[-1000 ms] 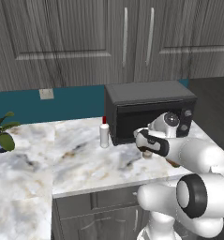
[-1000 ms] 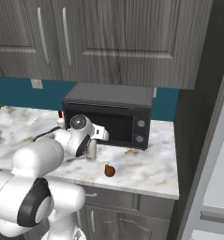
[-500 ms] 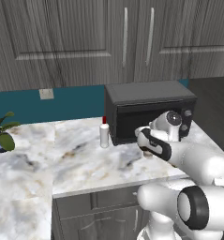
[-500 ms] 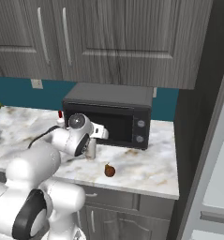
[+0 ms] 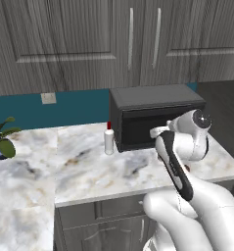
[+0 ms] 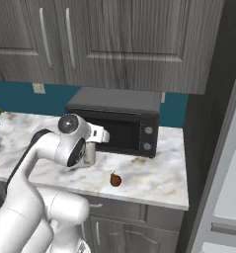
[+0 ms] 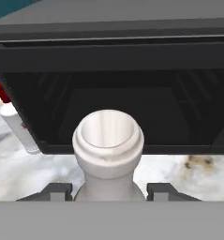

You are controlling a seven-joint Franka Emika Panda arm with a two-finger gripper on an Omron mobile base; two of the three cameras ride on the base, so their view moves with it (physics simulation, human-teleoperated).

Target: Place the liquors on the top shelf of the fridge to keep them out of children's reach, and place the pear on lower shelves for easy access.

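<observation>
White arm is folded at the elbow, wrist bent, hand levelled at the black microwave (image 6: 114, 123) on the marble counter (image 5: 89, 171). Two-finger gripper (image 7: 108, 191) is clamped around the pale slim-necked bottle (image 7: 108, 154), fingers on either side of its body, neck mouth facing up. White bottle with red cap (image 5: 108, 138) stands just left of the microwave. Small brown-orange pear (image 6: 115, 180) lies on the counter in front of the microwave.

We're in a kitchen: grey wood cabinets (image 5: 64, 44) overhead, a marble-topped counter (image 5: 89, 171), a black microwave (image 6: 117, 123) against the teal backsplash (image 5: 50, 108), fridge (image 6: 223, 192) alongside.
</observation>
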